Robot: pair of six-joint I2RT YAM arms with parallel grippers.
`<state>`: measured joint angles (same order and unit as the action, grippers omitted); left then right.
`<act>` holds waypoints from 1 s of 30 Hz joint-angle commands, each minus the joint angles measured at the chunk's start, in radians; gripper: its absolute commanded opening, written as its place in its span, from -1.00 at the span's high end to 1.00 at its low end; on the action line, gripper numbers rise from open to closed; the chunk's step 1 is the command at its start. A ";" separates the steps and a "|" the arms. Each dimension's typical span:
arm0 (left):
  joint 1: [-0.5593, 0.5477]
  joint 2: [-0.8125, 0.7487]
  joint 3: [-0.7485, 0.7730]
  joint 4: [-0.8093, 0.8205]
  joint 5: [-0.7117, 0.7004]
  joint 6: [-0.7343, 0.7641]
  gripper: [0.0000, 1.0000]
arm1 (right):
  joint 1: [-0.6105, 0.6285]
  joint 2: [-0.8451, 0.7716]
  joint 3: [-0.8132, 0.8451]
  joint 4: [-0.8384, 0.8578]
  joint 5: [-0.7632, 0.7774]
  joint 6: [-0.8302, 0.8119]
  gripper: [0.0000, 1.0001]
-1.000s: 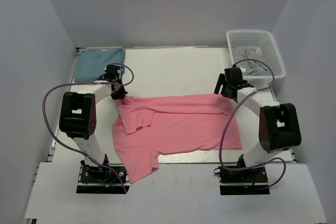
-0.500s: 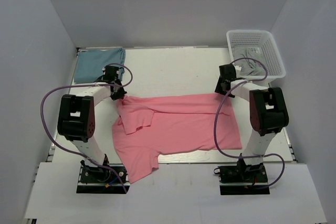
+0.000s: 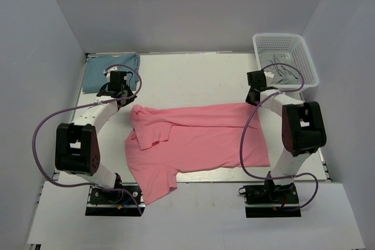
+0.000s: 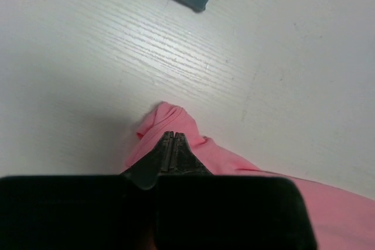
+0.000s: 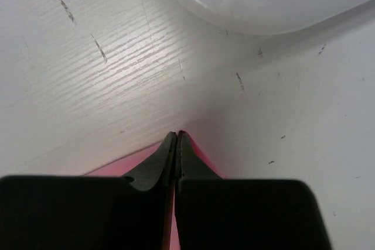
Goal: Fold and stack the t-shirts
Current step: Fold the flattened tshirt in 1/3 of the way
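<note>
My dusty teal-blue cloth t-shirt (image 3: 111, 71) lies folded on the white bench (image 3: 193, 74), beyond the far left corner of the salmon pink cloth t-shirt (image 3: 199, 139) and a little apart from it. From my left wrist I see only one corner of the blue one.

Next is my left gripper (image 4: 170, 144). It is at the pink t-shirt's far left corner. Its two fingers are pressed tight together, and no cloth is pinched between them. A little puff of pink shows on the bench past the tips.

The pink t-shirt lies spread flat in the middle of the bench. Its left part is rumpled, with a flap folded over on top. One part on the near left side sticks out toward me, farther than the rest.

My right gripper (image 5: 177, 144) is at the pink t-shirt's far right corner. Its fingers are squeezed together too, and pink cloth shows on both sides of the tips, so I am holding that corner.

Beyond the pink t-shirt's far right corner stands a white plastic basket with holes (image 3: 310, 65). It is close to my right gripper but not touching it. Some crumpled grey cloth (image 3: 281, 73) lies inside the basket.
</note>
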<state>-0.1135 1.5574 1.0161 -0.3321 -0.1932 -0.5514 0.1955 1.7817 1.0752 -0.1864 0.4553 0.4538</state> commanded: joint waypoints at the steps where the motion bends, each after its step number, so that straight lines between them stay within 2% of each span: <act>1: -0.002 -0.068 -0.016 0.002 -0.045 -0.024 1.00 | -0.011 -0.074 -0.012 0.010 0.057 0.023 1.00; 3: -0.002 -0.059 0.001 0.002 -0.026 0.001 1.00 | -0.013 -0.090 -0.017 0.011 0.051 0.020 1.00; 4: -0.002 -0.022 0.015 -0.025 0.006 0.010 0.92 | -0.013 -0.082 -0.017 0.008 0.045 0.020 1.00; 5: -0.002 0.001 0.041 -0.042 0.023 0.010 0.68 | -0.010 -0.082 -0.014 0.008 0.039 0.017 1.00; 7: -0.002 0.061 0.051 -0.065 0.064 0.022 0.05 | -0.013 -0.073 -0.008 -0.001 0.039 0.014 1.00; 8: -0.002 0.073 0.052 -0.065 0.080 0.022 -0.11 | -0.014 -0.068 -0.003 -0.007 0.040 0.019 1.00; 10: -0.002 0.092 0.021 -0.055 0.092 0.031 -0.19 | -0.016 -0.056 0.003 -0.019 0.043 0.017 1.00; 13: -0.002 0.125 0.001 -0.024 0.118 0.031 -0.19 | -0.014 -0.056 0.003 -0.025 0.045 0.014 1.00; 14: -0.002 0.138 0.001 -0.024 0.118 0.022 -0.16 | -0.016 -0.057 0.002 -0.024 0.046 0.016 1.00; 18: -0.002 0.208 0.039 -0.039 0.132 0.022 0.31 | -0.016 -0.059 -0.003 -0.024 0.043 0.017 1.00; 21: -0.002 0.231 0.065 -0.064 0.080 -0.004 0.98 | -0.021 -0.054 -0.006 -0.022 0.049 0.016 1.00; 30: -0.002 0.064 0.044 -0.074 0.008 -0.025 1.00 | -0.031 -0.090 -0.014 -0.033 0.063 0.019 1.00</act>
<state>-0.1146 1.7432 1.0603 -0.3931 -0.1318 -0.5671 0.1761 1.7233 1.0672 -0.2146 0.4702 0.4618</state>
